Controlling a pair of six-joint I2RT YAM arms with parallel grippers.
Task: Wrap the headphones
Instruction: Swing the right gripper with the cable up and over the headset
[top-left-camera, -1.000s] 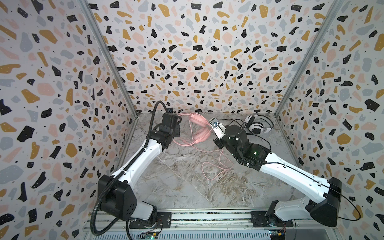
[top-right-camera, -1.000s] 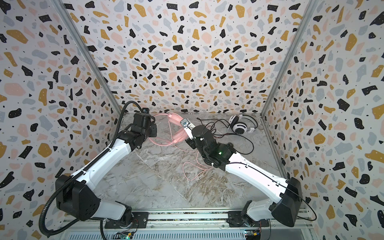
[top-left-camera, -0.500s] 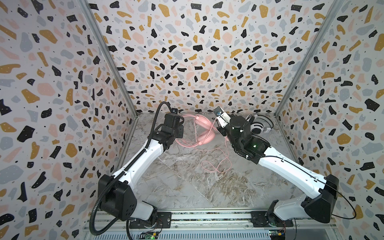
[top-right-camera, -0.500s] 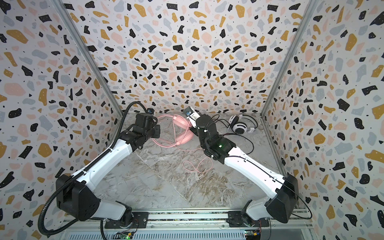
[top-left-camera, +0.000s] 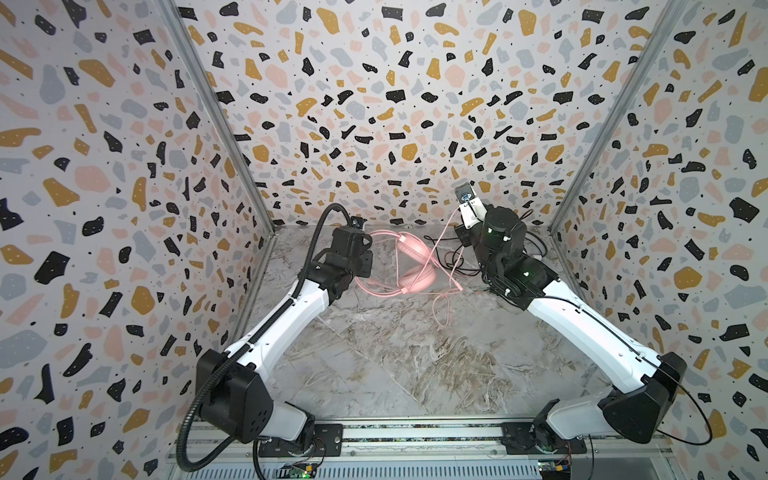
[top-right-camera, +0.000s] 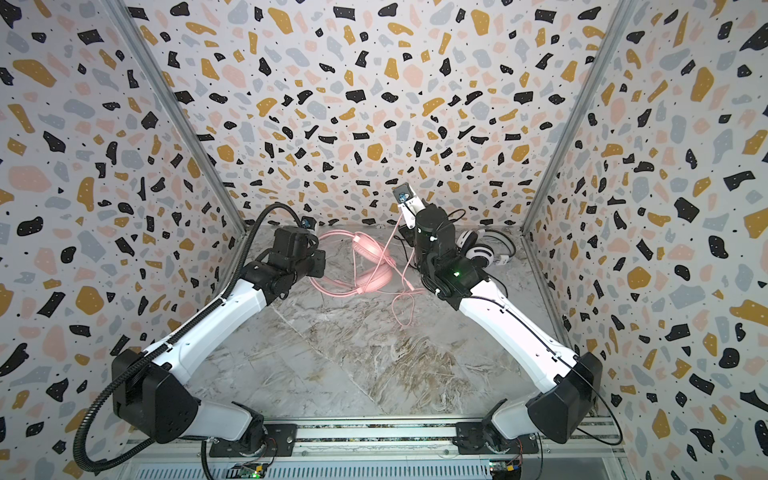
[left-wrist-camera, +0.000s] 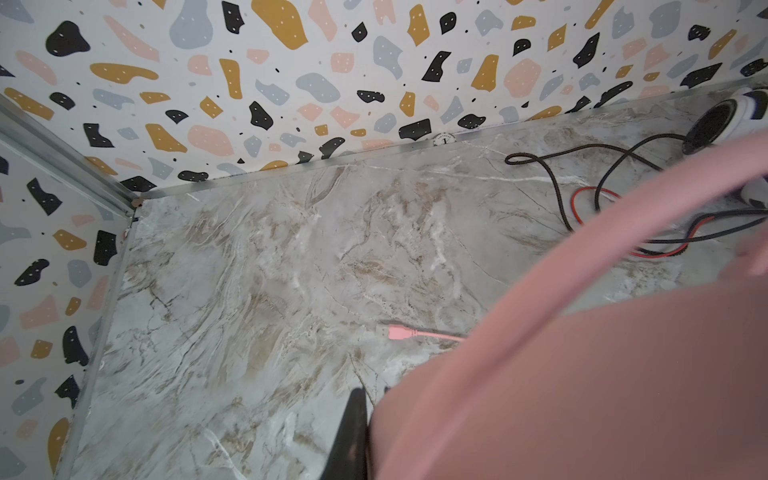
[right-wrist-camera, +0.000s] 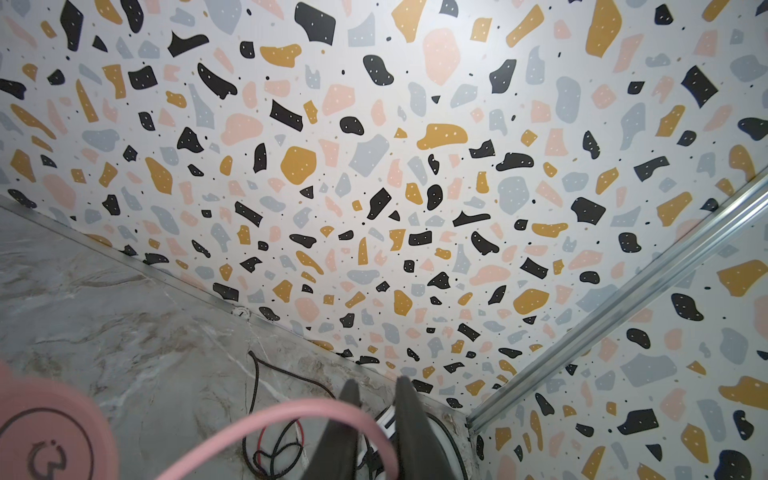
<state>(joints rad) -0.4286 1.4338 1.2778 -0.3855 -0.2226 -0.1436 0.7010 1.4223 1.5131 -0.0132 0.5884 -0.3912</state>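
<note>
Your left gripper (top-left-camera: 365, 259) is clamped on the pink headset's (top-left-camera: 411, 249) headband (left-wrist-camera: 602, 241) at the back of the marble table (top-left-camera: 395, 365). Your right gripper (right-wrist-camera: 376, 386) pinches the pink cord (right-wrist-camera: 291, 407), lifted taut; the white-and-black headset (top-right-camera: 478, 249) lies behind it.

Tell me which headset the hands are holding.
The pink headset: the left hand grips its headband, the right hand pinches its pink cord. The white-and-black headset lies unheld.

Desk (top-left-camera: 374, 353) looks like smooth, veined marble with a faint sheen. Pink headset (top-left-camera: 411, 249): matt plastic. Black cord (left-wrist-camera: 557, 195): braided cloth. Corner rail (right-wrist-camera: 623, 298): brushed metal.
</note>
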